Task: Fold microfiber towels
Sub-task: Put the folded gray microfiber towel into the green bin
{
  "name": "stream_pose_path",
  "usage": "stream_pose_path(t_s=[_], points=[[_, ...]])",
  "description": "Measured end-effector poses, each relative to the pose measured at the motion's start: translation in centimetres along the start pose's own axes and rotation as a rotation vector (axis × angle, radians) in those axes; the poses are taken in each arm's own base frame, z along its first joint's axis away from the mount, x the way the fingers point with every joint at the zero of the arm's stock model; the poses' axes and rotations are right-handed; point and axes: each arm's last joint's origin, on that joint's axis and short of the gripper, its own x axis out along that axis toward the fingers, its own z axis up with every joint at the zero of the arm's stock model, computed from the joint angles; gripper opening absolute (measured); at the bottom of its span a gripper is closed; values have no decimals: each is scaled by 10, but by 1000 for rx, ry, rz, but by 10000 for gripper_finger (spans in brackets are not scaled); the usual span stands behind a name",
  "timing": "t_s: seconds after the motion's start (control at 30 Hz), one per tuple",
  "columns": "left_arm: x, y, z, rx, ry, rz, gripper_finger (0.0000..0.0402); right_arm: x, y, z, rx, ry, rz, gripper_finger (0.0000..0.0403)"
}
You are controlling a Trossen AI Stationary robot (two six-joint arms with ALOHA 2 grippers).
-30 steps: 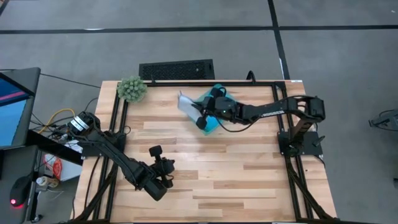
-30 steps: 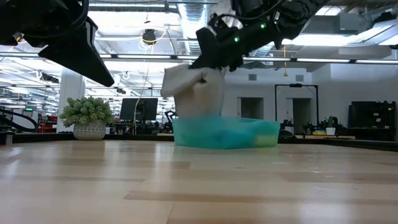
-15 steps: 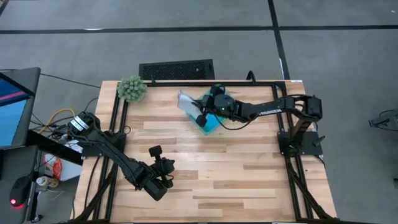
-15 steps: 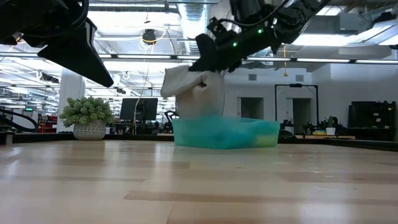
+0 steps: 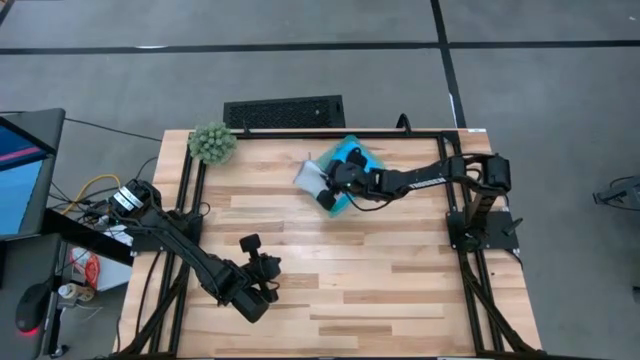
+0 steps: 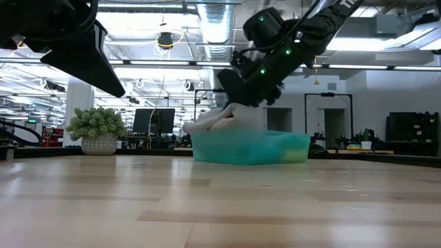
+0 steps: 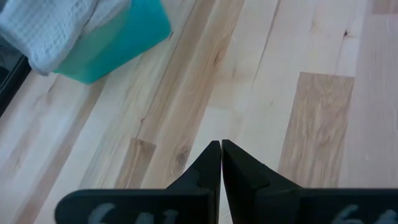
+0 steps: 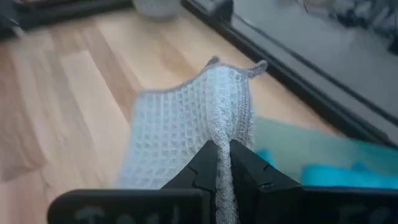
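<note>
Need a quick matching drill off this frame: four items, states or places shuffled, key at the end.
Items:
1. grey towel
2. tray
3. left gripper
4. plant ball

States or places:
A. shut, empty, over bare wood near the table's front
B. back left corner of the table
C. pinched by the right gripper, draped over the tray's edge
D. translucent teal, at the table's back

Pairs: 1-C, 2-D, 3-A, 4-B

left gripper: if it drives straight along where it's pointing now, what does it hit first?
Most likely the bare wooden table. The left gripper, jaws shut, angles down at the planks, with nothing between. The teal tray and the grey towel draped over it sit off to one side of that line, though depth is hard to judge.
</note>
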Motion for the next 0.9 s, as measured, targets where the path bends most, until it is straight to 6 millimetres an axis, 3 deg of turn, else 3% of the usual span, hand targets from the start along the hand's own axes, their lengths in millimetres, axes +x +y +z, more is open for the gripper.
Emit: stream_pose_path(t_s=[0.47, 0.77, 0.9], points=[[0, -2, 2, -21, -12, -13, 4, -2, -8, -16, 33, 177, -36, 93], [0, -2, 1, -33, 16, -38, 4, -46, -10, 23, 22, 26, 31, 128], [0, -2, 1, -34, 11, -33, 4, -53, -5, 15, 15, 38, 80, 128]])
